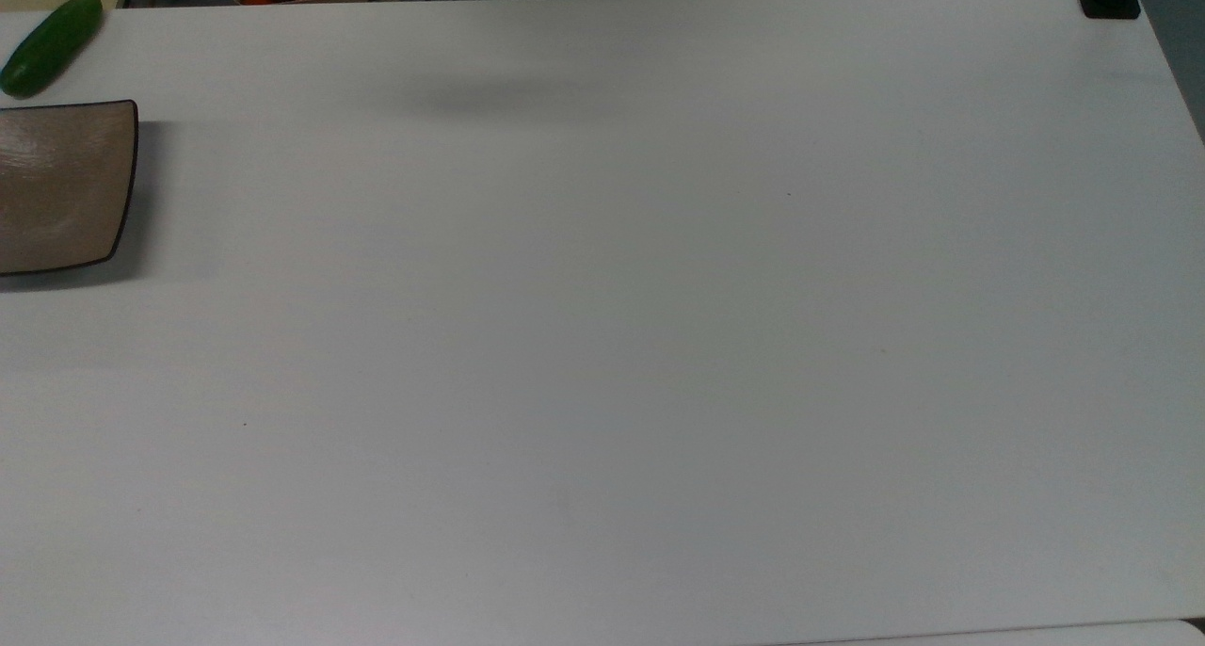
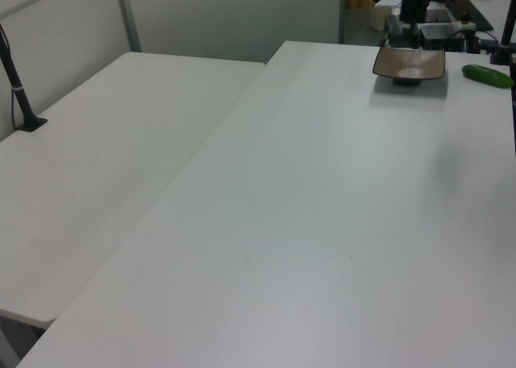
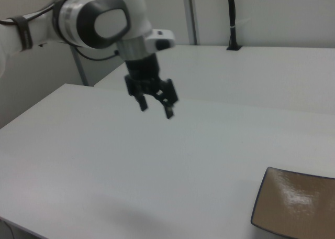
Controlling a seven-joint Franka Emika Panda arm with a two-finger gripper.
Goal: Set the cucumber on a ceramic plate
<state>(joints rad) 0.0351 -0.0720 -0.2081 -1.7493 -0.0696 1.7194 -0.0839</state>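
Here the pincer [image 3: 155, 106] hangs above the white surface [image 1: 602, 345] with its fingers spread wide and nothing between them. The ceramic plate [image 3: 296, 207] lies well apart from the pincer, and the cucumber [image 1: 51, 44] rests on the surface just beside the plate.

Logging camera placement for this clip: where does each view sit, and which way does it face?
Top view: overhead, looking down on the table; cucumber and ceramic plate at the top view's left edge.
Left view: low at one table end, looking along it toward the plate.
Right view: beside the table, facing the arm and open gripper.
All three share the plate.
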